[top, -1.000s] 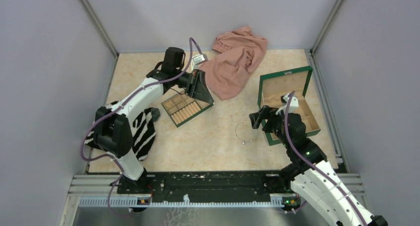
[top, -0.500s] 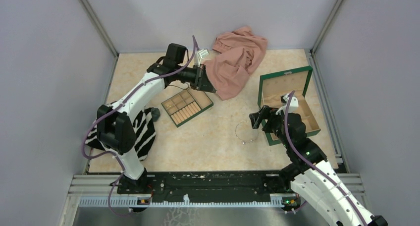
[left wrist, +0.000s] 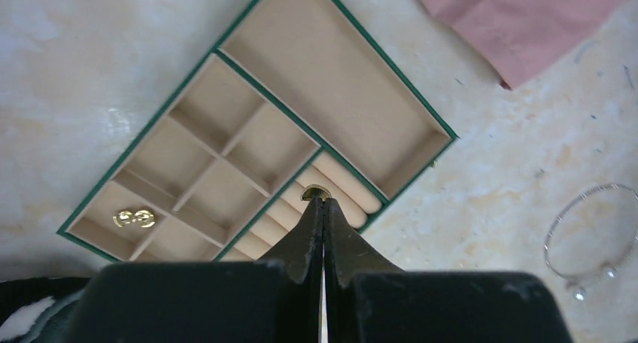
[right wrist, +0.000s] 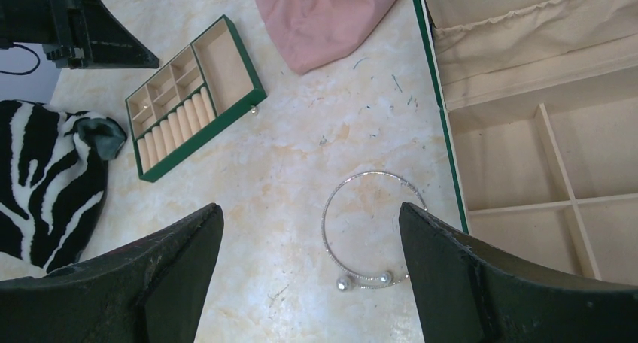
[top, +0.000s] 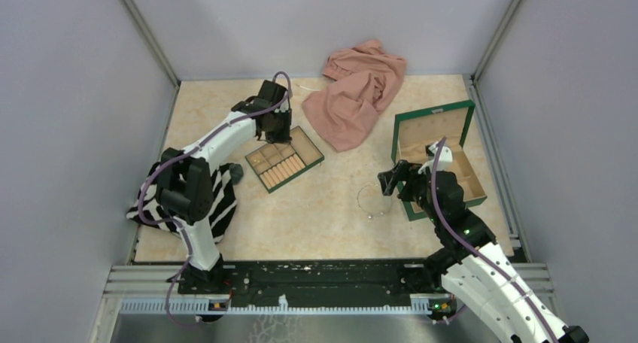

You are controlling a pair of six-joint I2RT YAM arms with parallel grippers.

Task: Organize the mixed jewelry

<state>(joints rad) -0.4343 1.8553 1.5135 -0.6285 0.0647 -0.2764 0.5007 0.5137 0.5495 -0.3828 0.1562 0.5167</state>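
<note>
While the left gripper (left wrist: 323,202) hangs over the slotted tray (left wrist: 338,72), its fingers are pressed tight together. A small gold piece (left wrist: 314,192) is pinched right at the tips, just above the padded rolls. Two more gold bits (left wrist: 134,219) sit in the tray's corner compartment. Over on the other side, the right gripper (right wrist: 310,207) is spread wide, gripping nothing. It's poised above the silvery necklace (right wrist: 369,230), which lies looped on the table (right wrist: 301,155) just beside the green box (right wrist: 511,147).
</note>
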